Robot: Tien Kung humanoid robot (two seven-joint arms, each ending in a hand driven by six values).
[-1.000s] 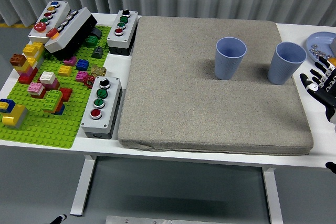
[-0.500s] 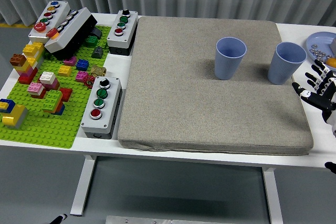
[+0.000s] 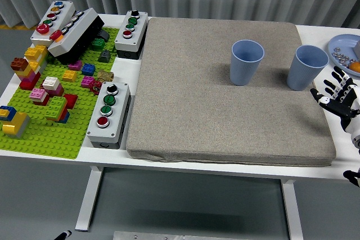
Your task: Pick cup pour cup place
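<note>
In the head view, the robot's black right hand (image 3: 336, 94) is hovering at the right edge of the frame with fingers spread, gripping nothing. Just to its upper left, the nearer blue plastic cup (image 3: 307, 68) is standing upright on the grey fabric mat (image 3: 225, 111), not touching the hand. A second blue plastic cup (image 3: 246, 62) is standing further left, upper centre-right of the frame.

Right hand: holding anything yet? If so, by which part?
Nothing held. The right hand is open, fingers spread, beside the right cup but apart from it. Both cups stand upright on the mat.
</note>
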